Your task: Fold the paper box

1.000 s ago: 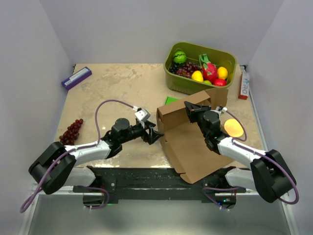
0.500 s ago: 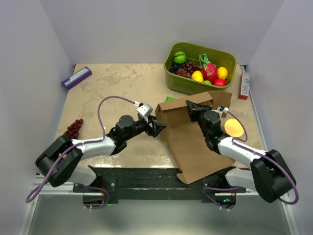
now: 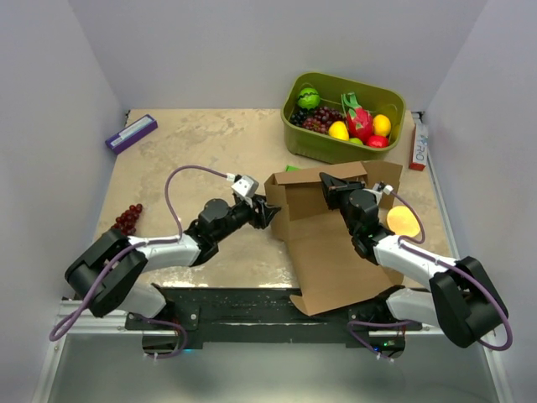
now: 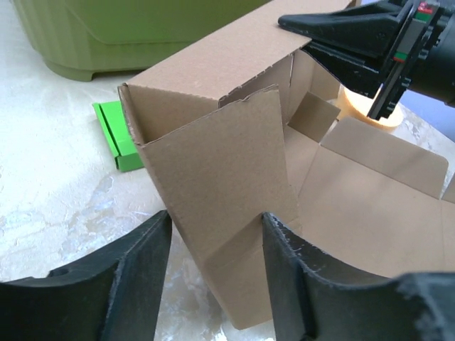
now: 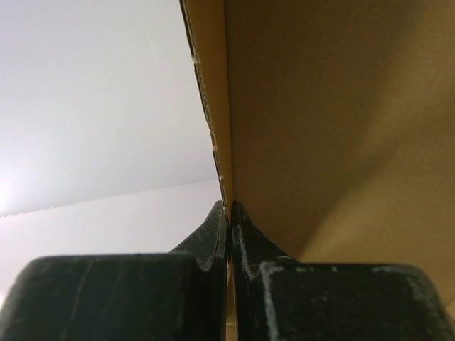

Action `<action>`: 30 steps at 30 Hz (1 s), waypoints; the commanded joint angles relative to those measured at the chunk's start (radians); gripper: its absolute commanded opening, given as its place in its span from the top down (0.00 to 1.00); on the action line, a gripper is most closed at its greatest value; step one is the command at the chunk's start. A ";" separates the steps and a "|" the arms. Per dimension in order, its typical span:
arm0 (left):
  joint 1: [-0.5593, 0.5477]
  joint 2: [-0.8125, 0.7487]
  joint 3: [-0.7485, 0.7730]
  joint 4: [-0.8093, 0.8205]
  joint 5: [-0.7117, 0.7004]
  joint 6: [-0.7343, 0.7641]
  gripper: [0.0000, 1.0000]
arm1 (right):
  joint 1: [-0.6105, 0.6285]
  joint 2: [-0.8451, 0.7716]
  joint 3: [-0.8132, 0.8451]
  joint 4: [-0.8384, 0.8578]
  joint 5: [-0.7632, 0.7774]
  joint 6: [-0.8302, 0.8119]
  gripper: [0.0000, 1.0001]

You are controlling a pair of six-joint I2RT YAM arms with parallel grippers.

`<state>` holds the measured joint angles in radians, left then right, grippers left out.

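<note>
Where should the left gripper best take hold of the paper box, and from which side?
Probably the upright end flap of the paper box, approached from the box's left end, one finger each side: it stands thin and vertical, while the right gripper pinches the back wall.

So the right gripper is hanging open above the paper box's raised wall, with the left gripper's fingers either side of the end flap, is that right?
No: the right gripper is shut on the raised wall of the paper box, as the right wrist view shows. Nor does the left gripper straddle the end flap: both its fingers are on the flap's outer side.
</note>
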<state>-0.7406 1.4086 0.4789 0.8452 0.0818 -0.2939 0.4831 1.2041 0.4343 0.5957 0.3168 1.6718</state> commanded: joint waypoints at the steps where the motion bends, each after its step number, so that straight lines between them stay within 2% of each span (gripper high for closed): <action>1: 0.009 0.050 0.038 0.129 -0.056 0.021 0.45 | 0.012 0.008 -0.028 -0.102 -0.031 -0.018 1.00; 11: 0.009 0.145 0.085 0.176 -0.011 0.006 0.47 | 0.014 -0.011 -0.023 -0.117 -0.031 -0.021 1.00; 20: 0.001 0.239 0.142 0.187 0.022 -0.011 0.37 | 0.014 -0.015 -0.019 -0.125 -0.033 -0.024 1.00; 25: 0.000 0.250 0.159 0.155 -0.063 -0.024 0.37 | 0.012 -0.021 -0.014 -0.132 -0.033 -0.034 1.00; 30: -0.022 0.274 0.191 0.140 -0.076 -0.008 0.37 | 0.014 -0.020 -0.012 -0.137 -0.031 -0.035 1.00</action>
<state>-0.7456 1.6463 0.6033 0.9730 0.0975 -0.3222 0.4747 1.1896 0.4335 0.5461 0.3508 1.6669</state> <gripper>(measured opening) 0.633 0.020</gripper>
